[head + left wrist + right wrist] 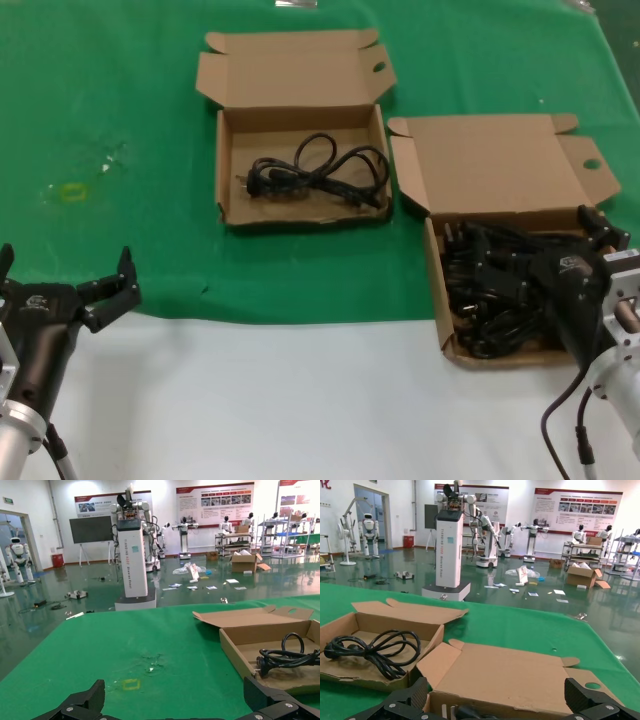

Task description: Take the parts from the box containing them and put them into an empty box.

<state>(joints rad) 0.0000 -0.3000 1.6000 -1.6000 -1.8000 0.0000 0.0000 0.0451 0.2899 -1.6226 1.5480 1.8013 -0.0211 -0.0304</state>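
Several black power cords [490, 290] are piled in the right cardboard box [500, 165]. My right gripper [535, 245] is open just above that pile, its jaws spread across the box and holding nothing. The right wrist view shows the open gripper [497, 692] over the box's rear wall, with a plug [457, 712] just below. The other box [300, 130] at the middle back holds one looped black cord [320, 170], which also shows in the right wrist view [375, 650] and the left wrist view [285, 655]. My left gripper [65, 270] is open and empty at the near left.
Both boxes have their lids folded back, away from me. The green cloth [100, 120] ends at a white strip [280, 400] near me. A small yellow mark [72, 192] lies on the cloth at the left. Other robots and shelves stand far behind the table.
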